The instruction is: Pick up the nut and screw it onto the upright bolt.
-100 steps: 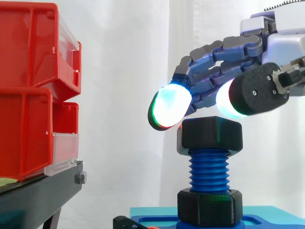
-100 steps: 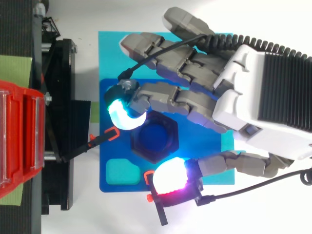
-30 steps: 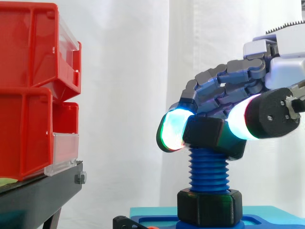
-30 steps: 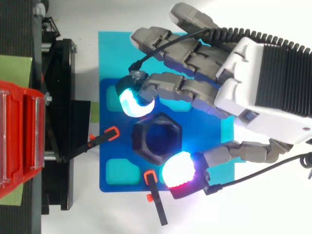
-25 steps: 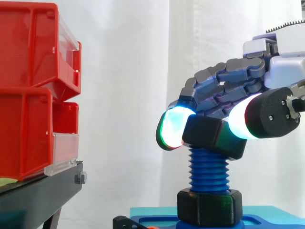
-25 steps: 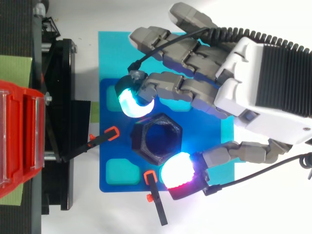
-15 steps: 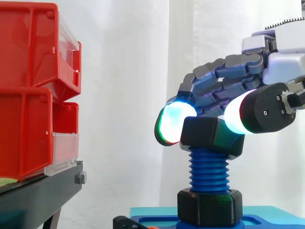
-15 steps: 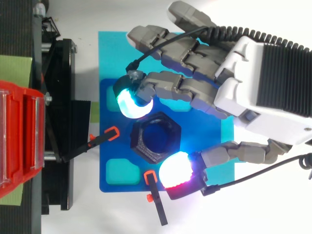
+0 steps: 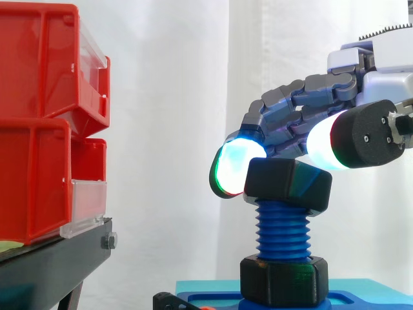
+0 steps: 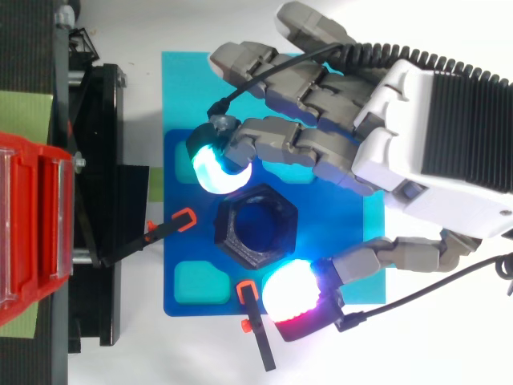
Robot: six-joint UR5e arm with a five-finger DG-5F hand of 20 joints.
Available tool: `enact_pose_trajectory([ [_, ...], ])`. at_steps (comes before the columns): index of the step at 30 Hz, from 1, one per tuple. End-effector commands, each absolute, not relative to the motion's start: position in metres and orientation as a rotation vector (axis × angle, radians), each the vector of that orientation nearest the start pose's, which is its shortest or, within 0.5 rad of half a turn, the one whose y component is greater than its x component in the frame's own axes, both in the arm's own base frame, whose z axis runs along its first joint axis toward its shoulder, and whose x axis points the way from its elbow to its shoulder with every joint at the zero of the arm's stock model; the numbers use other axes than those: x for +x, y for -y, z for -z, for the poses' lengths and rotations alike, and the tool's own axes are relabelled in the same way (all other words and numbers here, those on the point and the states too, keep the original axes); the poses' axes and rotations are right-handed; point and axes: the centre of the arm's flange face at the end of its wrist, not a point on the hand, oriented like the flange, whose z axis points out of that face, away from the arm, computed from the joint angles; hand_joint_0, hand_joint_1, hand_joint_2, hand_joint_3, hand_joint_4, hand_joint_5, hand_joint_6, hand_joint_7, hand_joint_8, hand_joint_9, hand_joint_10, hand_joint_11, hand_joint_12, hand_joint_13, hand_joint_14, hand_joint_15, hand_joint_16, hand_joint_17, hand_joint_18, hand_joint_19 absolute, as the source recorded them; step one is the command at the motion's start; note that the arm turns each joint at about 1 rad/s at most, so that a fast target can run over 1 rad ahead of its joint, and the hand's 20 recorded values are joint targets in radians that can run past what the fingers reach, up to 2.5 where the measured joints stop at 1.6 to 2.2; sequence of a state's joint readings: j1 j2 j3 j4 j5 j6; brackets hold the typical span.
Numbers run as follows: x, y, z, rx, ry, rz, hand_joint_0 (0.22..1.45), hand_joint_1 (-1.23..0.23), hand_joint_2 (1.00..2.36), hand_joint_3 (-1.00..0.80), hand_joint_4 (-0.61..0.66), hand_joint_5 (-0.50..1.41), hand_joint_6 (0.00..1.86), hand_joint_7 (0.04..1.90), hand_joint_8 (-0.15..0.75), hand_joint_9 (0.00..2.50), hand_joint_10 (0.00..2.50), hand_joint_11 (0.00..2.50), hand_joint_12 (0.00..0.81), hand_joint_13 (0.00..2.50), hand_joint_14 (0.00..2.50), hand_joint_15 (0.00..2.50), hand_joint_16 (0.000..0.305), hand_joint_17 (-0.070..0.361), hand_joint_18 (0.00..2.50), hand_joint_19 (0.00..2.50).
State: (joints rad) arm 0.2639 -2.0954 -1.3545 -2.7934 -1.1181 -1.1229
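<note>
A black hex nut (image 9: 286, 184) sits on top of the upright blue bolt (image 9: 283, 231), tilted slightly down to the right. From above, the nut (image 10: 256, 228) shows the blue bolt end through its hole. My hand (image 10: 433, 152) reaches in from the right and arches over the nut. A glowing fingertip (image 9: 232, 168) hangs close to the nut's left side. The thumb pad (image 10: 292, 309) stands off the nut's near side with a small gap. Nothing is held between the fingers.
The bolt rises from a second black nut (image 9: 284, 281) on a blue base plate (image 10: 337, 241). Red bins (image 9: 39, 129) on a black stand (image 9: 45, 265) lie to the left. Two black clips with orange tips (image 10: 183, 219) point at the base.
The thumb has come off the nut and swung outward and up. The nut, steeply tilted a second ago, now sits flatter on the bolt top. The fingers lifted slightly.
</note>
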Motion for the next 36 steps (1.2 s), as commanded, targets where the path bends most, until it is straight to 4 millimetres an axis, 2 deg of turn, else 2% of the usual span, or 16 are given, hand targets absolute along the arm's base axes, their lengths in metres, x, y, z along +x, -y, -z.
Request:
enact_pose_trajectory([
  [1, 0.7025, -0.0064, -0.3151, 0.496, -1.458, -0.218, 0.34, -0.72, 1.00, -0.50, 0.22, -0.26, 0.50, 0.85, 0.271, 0.00, 0.00, 0.00, 0.401, 0.00, 0.00, 0.00, 0.061, 0.137, 0.00, 0.00],
  [3, 0.7022, -0.0064, -0.3148, 0.496, -1.461, -0.217, 0.35, -0.75, 1.00, -0.50, 0.21, -0.26, 0.50, 0.85, 0.264, 0.00, 0.00, 0.00, 0.396, 0.00, 0.00, 0.00, 0.060, 0.135, 0.00, 0.00],
  [7, 0.7021, -0.0065, -0.3147, 0.494, -1.463, -0.217, 0.45, -0.77, 1.00, -0.50, 0.17, -0.26, 0.50, 0.84, 0.222, 0.00, 0.00, 0.00, 0.352, 0.00, 0.00, 0.00, 0.052, 0.116, 0.00, 0.00],
  [17, 0.7016, -0.0062, -0.3138, 0.495, -1.466, -0.215, 0.47, -0.79, 1.00, -0.50, 0.16, -0.26, 0.50, 0.86, 0.218, 0.00, 0.00, 0.00, 0.347, 0.00, 0.00, 0.00, 0.050, 0.113, 0.00, 0.00],
  [25, 0.7017, -0.0053, -0.3143, 0.495, -1.467, -0.214, 0.54, -0.81, 1.00, -0.50, 0.19, -0.24, 0.50, 0.99, 0.204, 0.00, 0.00, 0.00, 0.326, 0.00, 0.00, 0.00, 0.046, 0.103, 0.00, 0.00],
  [36, 0.7011, -0.0019, -0.3137, 0.498, -1.472, -0.208, 0.54, -0.75, 1.00, -0.50, 0.21, -0.20, 0.50, 1.13, 0.228, 0.07, 0.00, 0.00, 0.324, 0.00, 0.00, 0.00, 0.044, 0.098, 0.00, 0.00],
])
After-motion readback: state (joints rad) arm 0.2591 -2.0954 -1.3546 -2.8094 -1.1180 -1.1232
